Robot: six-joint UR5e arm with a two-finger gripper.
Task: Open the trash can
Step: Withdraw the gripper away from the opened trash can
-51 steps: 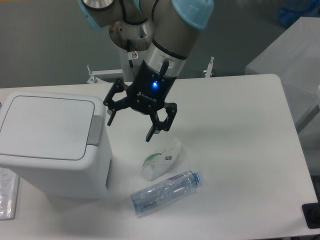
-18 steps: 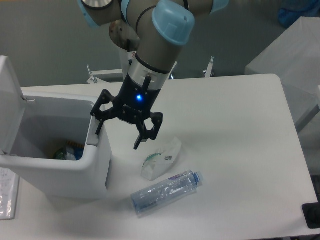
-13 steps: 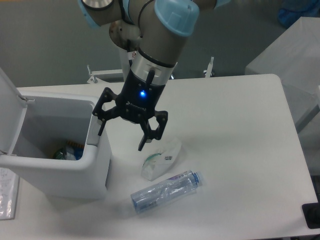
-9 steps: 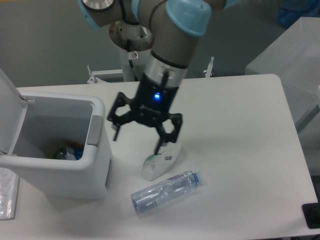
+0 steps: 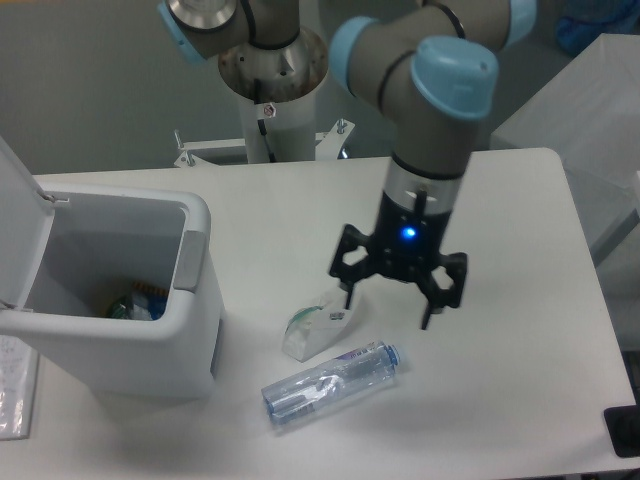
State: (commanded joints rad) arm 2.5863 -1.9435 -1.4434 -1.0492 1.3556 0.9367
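The white trash can stands at the left of the table with its lid swung up and back on the left side. Its grey push tab sits on the right rim. Some rubbish lies at the bottom inside. My gripper hangs open over the middle of the table, well to the right of the can, with nothing between its fingers. Its left fingertip lines up in the picture with the right end of a white tissue pack, but is well above it.
A white tissue pack lies right of the can. A crushed clear plastic bottle lies in front of it. A plastic packet lies at the far left edge. A dark object sits at the front right corner.
The lid, closed at first, has swung open. The gripper has moved away from the push tab to the right, past the tissue pack, and stays open.
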